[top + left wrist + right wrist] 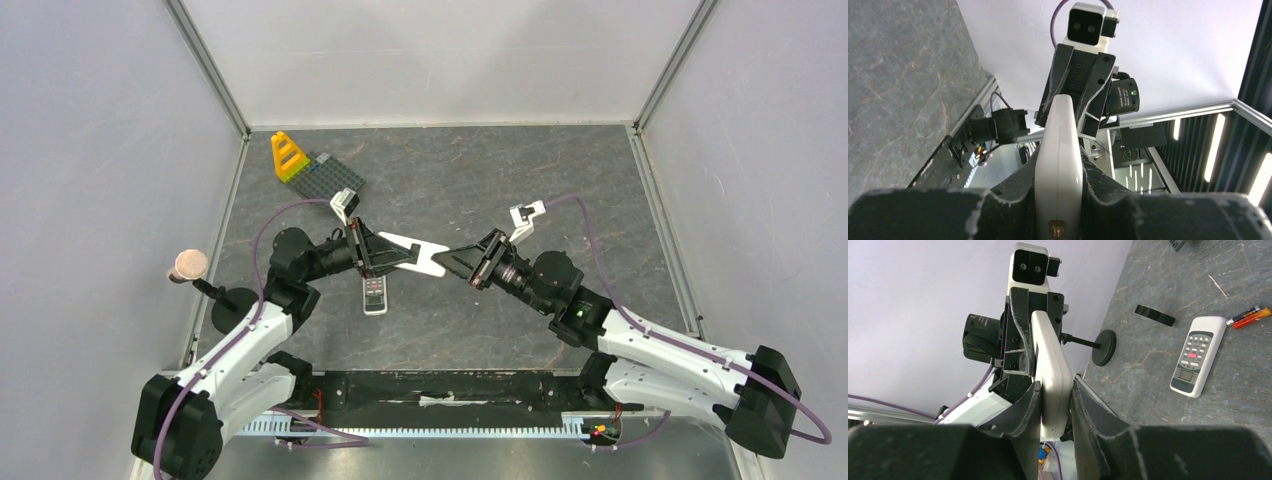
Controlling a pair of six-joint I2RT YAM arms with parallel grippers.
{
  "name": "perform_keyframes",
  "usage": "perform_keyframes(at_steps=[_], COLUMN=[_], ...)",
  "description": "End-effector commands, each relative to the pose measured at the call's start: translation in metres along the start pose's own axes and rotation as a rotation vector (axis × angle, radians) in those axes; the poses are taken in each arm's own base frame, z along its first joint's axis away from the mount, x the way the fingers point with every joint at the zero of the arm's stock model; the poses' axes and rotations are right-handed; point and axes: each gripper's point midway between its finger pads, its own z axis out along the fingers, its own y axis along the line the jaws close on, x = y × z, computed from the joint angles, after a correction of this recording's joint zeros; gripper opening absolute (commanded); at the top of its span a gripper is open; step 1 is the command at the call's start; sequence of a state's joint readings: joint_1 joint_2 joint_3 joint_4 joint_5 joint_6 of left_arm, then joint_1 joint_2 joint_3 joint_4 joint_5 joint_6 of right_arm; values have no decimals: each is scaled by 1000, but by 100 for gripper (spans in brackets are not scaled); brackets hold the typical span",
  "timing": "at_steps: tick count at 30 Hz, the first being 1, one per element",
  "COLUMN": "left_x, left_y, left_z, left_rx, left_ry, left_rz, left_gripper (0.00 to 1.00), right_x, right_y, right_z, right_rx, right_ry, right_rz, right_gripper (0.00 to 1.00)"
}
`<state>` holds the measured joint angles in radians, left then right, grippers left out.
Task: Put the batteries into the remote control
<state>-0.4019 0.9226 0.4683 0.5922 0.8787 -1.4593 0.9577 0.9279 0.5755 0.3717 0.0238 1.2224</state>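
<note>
Both the left hand (pixel 403 257) and the right hand (pixel 452 262) were on opposite ends of the white remote (pixel 420 254), holding it off the surface (pixel 480 180). Doing this well meant one firm brace while the other turned it for loading. Red-orange batteries (pixel 1251 316) lay farther off, beside a buttoned remote (pixel 1197 355).

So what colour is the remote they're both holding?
White; the held remote shows best in the right wrist view.

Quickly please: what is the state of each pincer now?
Left pincer: closed, holding the white remote.
Right pincer: opening on the other end of the same white remote.
</note>
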Motion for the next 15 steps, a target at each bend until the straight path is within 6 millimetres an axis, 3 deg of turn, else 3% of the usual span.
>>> perform_keyframes(at_steps=[1,11,15], left_x=[22,16,19], left_y=[-20,-6,-3], left_z=[4,8,7], left_rx=[43,-25,-26], left_ry=[111,103,124], left_rz=[73,106,115], left_gripper=[2,2,2], right_x=[34,11,9], right_y=[-16,-4,6], right_z=[-2,-27,-33], right_rx=[59,16,-8], right_ry=[153,145,166], right_rz=[-50,-119,-169], right_gripper=[38,84,91])
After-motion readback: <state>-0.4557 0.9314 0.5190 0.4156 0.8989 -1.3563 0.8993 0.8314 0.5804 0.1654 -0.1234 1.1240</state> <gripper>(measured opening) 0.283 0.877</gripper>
